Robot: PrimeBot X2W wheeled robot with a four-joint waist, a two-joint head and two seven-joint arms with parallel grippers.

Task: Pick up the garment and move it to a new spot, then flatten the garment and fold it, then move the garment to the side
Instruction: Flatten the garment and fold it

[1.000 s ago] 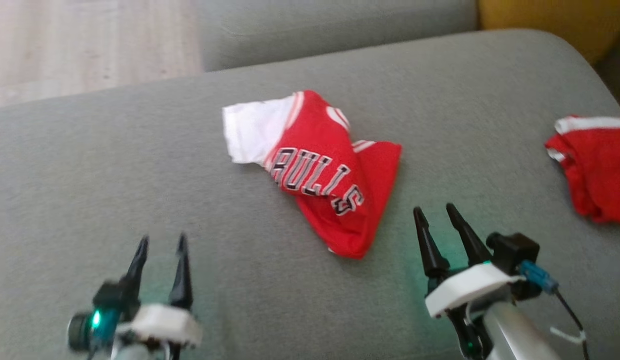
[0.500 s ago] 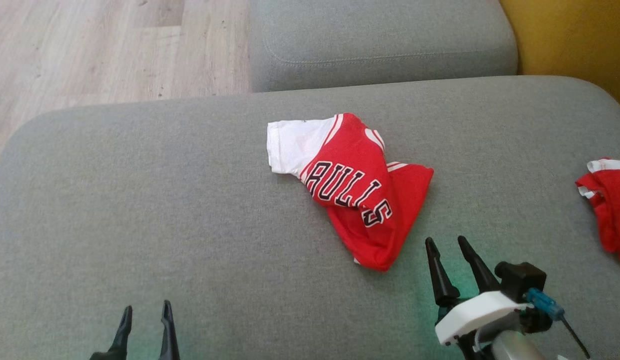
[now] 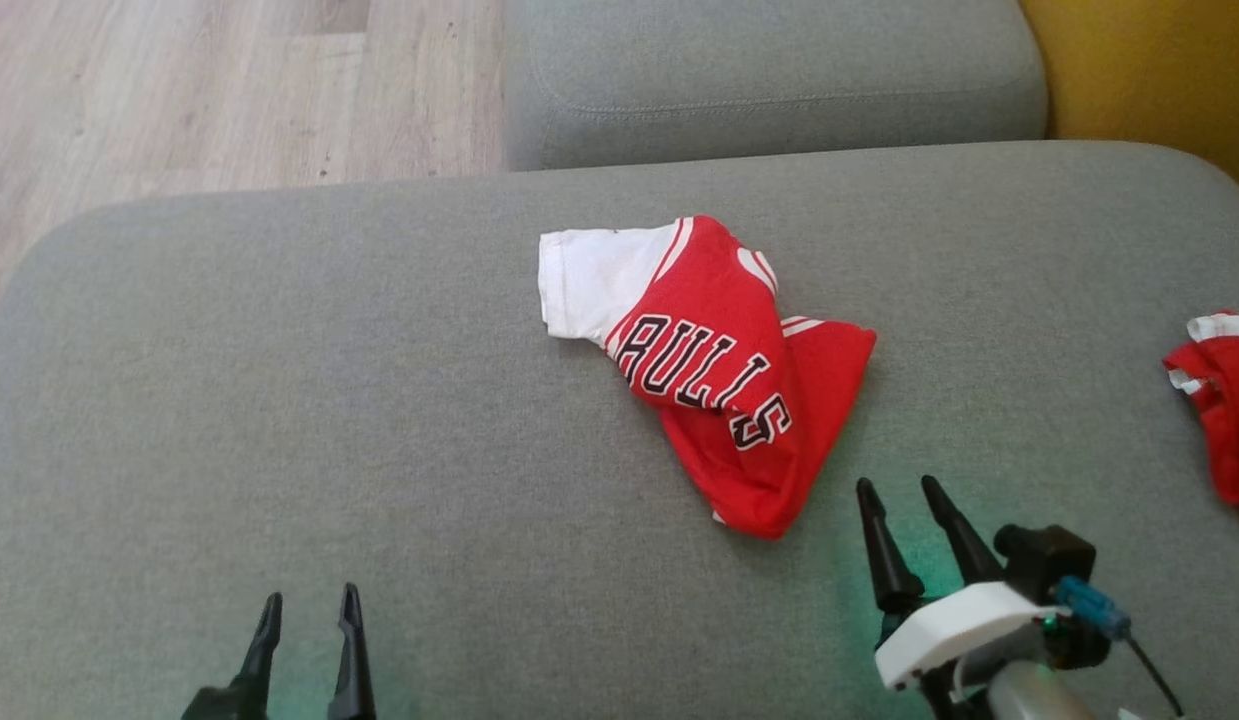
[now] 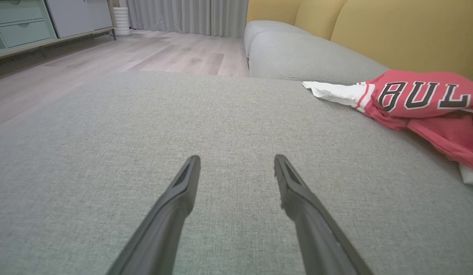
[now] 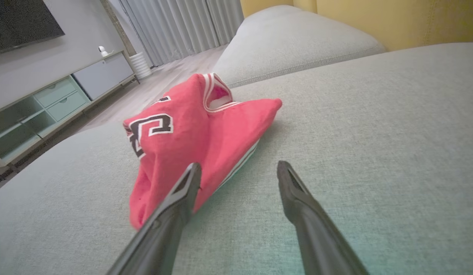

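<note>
Grey sofa cushion (image 3: pixel 279 400) holds the crumpled Bulls jersey (image 3: pixel 719 390), pickup pending. Your left gripper (image 3: pixel 311 597) and right gripper (image 3: pixel 896 484) gape empty; advance the right onto its near fold.

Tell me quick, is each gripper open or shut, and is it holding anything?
Left gripper: open, holding nothing.
Right gripper: open, holding nothing, close to the red jersey.

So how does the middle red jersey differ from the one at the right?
The middle jersey shows black lettering and a white sleeve; the edge garment shows no lettering. The middle jersey lies wholly in view; the edge garment is cut off by the frame. Both are red with white trim, on the grey cushion.
</note>
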